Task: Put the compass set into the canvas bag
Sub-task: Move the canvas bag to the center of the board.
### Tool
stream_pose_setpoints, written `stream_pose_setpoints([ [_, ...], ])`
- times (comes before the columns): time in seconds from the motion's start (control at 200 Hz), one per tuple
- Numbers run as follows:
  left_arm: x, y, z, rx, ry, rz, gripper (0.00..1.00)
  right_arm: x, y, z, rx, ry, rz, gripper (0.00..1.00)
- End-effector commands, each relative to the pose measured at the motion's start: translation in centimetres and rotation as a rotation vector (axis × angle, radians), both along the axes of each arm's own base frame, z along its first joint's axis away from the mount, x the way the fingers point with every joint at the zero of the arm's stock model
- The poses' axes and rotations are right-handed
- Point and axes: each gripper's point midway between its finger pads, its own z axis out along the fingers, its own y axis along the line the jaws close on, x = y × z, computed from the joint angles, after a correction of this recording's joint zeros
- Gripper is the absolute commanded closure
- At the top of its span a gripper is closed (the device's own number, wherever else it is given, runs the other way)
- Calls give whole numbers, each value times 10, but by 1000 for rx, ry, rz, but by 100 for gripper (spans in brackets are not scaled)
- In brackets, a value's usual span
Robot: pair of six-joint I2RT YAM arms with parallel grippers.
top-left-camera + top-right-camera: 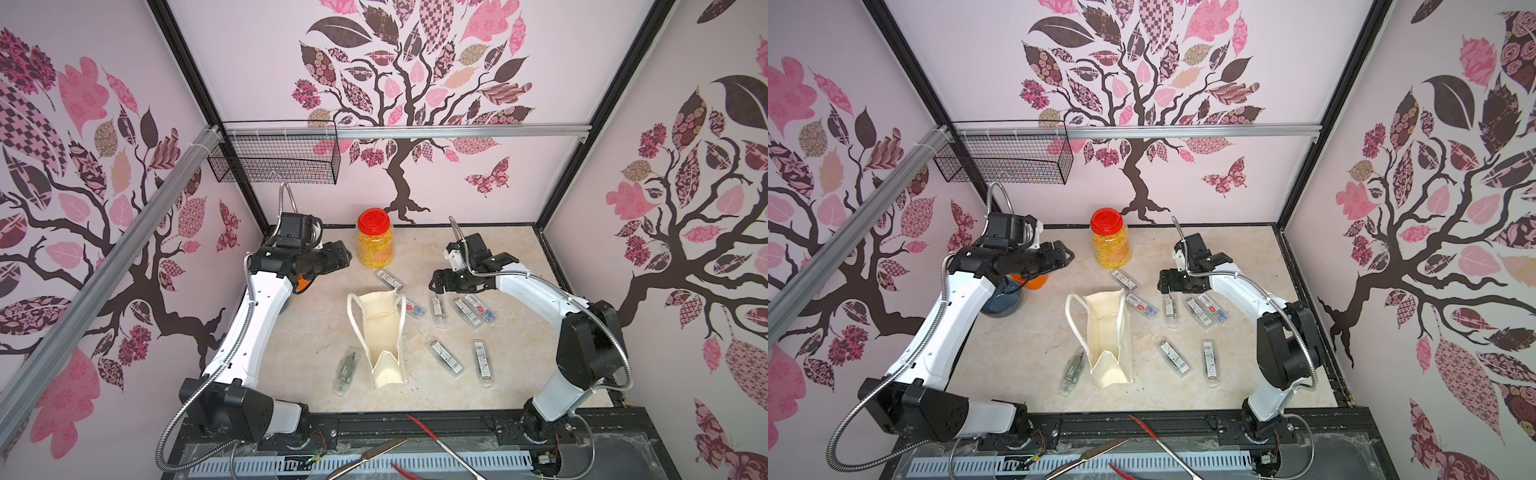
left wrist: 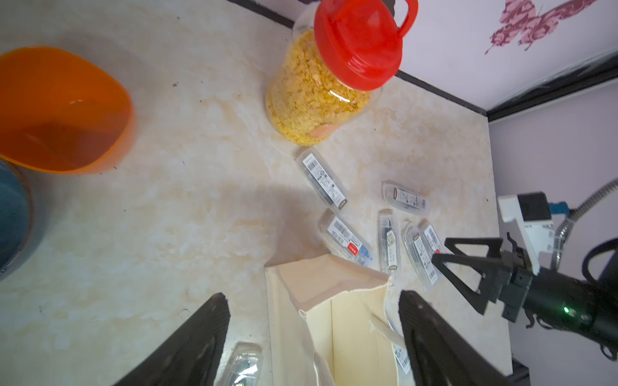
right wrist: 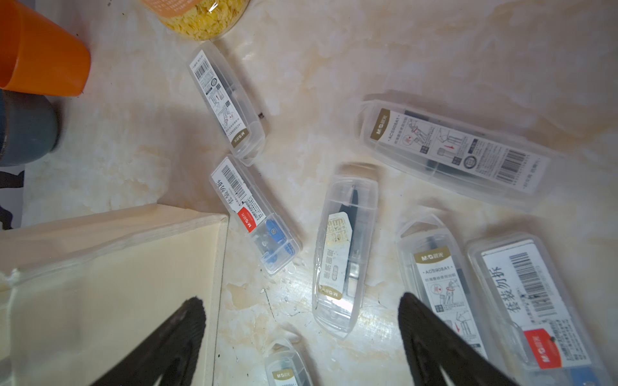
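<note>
Now the bag was seen standing open in the middle of the bench. Some compass sets in clear cases were spread on the bench to its right, and another set was laid just beside its left. The left pincer was held apart near the jar, above the bench. The right pincer was held apart too, over the far cases, gripping nothing.
</note>
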Motion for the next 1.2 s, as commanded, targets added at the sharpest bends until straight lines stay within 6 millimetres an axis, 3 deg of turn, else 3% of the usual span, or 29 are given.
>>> stream_pose_setpoints([
  [0.0,-13,8,-6,40,45,14,19,2,4,-5,-84,-2,40,9],
  [0.465,-45,-3,-18,-8,146,-43,30,1,27,-46,-198,66,130,15],
  [0.815,-84,-36,-32,-35,237,-144,35,-1,26,-57,-214,95,137,15],
  [0.995,-99,-42,-42,-78,280,-156,44,-2,24,-60,-225,97,138,15],
  [1.195,-92,-46,-47,-84,285,-157,63,-3,23,-62,-232,100,139,16],
])
